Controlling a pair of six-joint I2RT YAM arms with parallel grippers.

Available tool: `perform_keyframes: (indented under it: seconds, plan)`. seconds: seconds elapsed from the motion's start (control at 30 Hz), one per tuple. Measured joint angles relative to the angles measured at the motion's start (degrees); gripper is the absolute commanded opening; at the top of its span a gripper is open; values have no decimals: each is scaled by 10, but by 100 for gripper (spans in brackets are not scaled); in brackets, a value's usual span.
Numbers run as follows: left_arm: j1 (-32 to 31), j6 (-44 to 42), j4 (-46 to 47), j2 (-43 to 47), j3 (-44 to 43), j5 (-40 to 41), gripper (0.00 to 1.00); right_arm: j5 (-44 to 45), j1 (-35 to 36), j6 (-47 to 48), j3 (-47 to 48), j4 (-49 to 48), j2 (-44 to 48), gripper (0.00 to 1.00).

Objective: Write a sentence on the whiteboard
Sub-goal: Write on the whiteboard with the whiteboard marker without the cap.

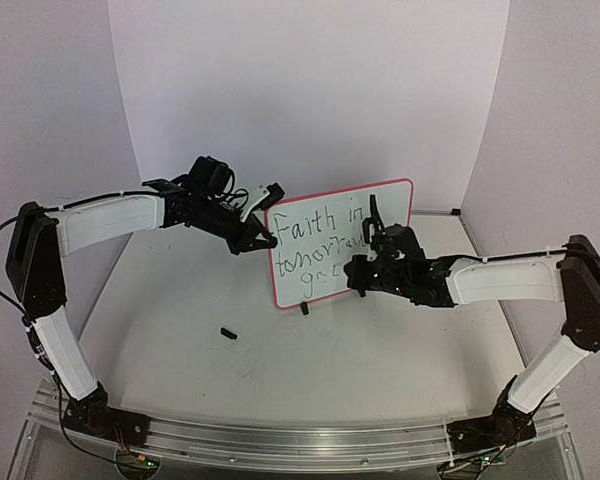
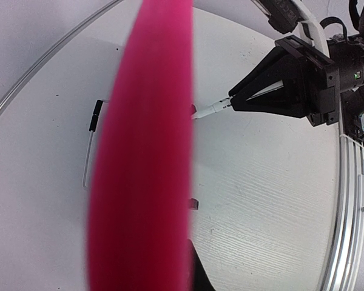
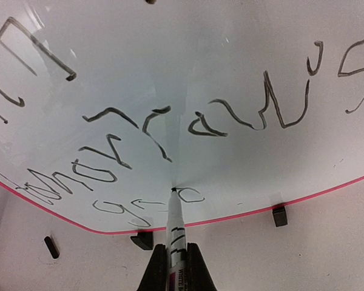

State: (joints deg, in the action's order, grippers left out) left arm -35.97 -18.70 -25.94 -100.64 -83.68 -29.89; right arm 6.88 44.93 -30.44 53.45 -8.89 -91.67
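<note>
The whiteboard (image 1: 380,205) stands tilted at the table's middle back, white with a red-pink frame. My left gripper (image 1: 261,240) is shut on its left edge, and that frame fills the left wrist view as a pink blur (image 2: 145,157). The sentence (image 1: 320,245) reads "Faith in tomorrow's" with a few letters begun on a third line (image 3: 145,203). My right gripper (image 3: 176,270) is shut on a white marker (image 3: 176,233). The marker's tip touches the board at a small "o" near the bottom frame. The left wrist view shows the right gripper (image 2: 233,103) from the side.
A black marker cap (image 1: 228,332) lies on the table in front of the board's left end and shows again (image 3: 51,246) in the right wrist view. The board's two black feet (image 3: 144,239) (image 3: 279,216) rest on the table. White walls close the back and sides.
</note>
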Motion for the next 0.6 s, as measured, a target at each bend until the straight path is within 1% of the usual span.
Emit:
perform_keyframes:
  seconds: [0.23,0.6]
  plan:
    - [0,0,0,0,0,0,0,17,-2,-3,-27,6,47,0]
    - [0,0,0,0,0,0,0,22,-28,-11,-40,12,43,0]
